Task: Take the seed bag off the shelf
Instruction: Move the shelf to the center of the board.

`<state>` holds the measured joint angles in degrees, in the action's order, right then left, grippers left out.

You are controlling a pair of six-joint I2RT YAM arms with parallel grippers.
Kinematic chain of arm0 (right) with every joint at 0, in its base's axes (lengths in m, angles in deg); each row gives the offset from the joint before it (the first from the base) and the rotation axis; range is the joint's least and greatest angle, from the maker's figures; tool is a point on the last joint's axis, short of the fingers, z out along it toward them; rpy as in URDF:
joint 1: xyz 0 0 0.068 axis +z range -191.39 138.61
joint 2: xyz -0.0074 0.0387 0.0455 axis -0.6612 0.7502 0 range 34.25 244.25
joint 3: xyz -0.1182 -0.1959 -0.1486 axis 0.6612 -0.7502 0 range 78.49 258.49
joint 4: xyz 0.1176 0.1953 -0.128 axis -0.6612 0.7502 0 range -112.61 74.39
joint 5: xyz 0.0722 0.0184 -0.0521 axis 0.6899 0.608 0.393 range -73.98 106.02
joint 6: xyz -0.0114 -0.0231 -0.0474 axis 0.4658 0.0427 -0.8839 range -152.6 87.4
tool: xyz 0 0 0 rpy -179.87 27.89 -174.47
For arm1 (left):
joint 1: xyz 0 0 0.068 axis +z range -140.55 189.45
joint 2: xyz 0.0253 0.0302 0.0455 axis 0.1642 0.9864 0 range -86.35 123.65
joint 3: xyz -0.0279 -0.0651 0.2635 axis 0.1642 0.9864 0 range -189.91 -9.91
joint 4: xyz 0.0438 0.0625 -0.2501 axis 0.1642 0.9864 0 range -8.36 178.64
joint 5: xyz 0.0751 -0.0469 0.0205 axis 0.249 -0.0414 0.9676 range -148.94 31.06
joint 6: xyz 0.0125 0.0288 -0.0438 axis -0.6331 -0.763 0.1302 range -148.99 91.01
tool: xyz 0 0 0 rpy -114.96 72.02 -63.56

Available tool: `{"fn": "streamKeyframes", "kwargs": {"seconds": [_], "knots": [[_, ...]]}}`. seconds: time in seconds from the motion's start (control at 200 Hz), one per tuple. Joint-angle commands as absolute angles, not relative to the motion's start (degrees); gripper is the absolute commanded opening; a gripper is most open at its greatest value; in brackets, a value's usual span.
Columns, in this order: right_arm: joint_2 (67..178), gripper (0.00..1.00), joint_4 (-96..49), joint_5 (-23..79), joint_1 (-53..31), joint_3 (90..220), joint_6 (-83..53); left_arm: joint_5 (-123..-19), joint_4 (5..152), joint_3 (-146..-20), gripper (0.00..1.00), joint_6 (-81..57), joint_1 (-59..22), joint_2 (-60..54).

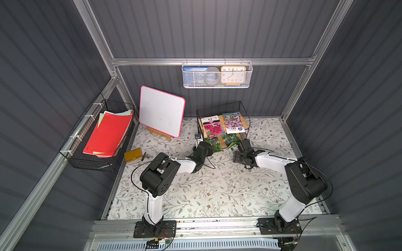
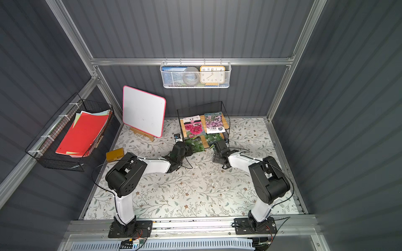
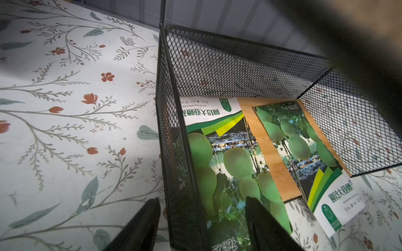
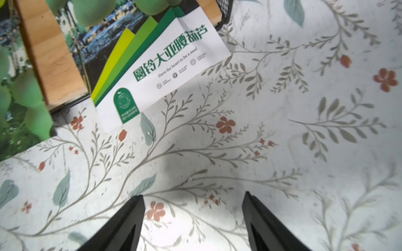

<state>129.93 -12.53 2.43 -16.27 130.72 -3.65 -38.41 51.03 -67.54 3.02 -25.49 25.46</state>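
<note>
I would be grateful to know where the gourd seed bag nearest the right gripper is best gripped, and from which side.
Grip the gourd seed bag by its white printed end, coming from the open front of the shelf: that end juts past the wooden board, while mesh closes the sides and back.

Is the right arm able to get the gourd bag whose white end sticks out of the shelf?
Probably yes. The right gripper is open and faces the gourd bag, whose white end pokes out past the shelf; only table lies between them.
</note>
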Motion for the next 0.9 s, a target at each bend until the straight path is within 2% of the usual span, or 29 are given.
{"fn": "streamKeyframes", "kwargs": {"seconds": [0.0,0.465,0.895], "knots": [[125.9,0.78,-10.4,3.6,-16.2,128.5,-5.2,-36.7,52.2,-70.1,0.68,-0.1,-25.4,26.1],[107.9,0.78,-6.2,6.7,-16.1,120.5,-8.0,-36.8,53.1,-70.5,0.68,-2.1,-21.2,25.4],[99.0,0.79,-1.5,7.3,-16.1,120.1,-9.8,-39.0,52.9,-71.1,0.68,-4.5,-17.4,25.7]]}}
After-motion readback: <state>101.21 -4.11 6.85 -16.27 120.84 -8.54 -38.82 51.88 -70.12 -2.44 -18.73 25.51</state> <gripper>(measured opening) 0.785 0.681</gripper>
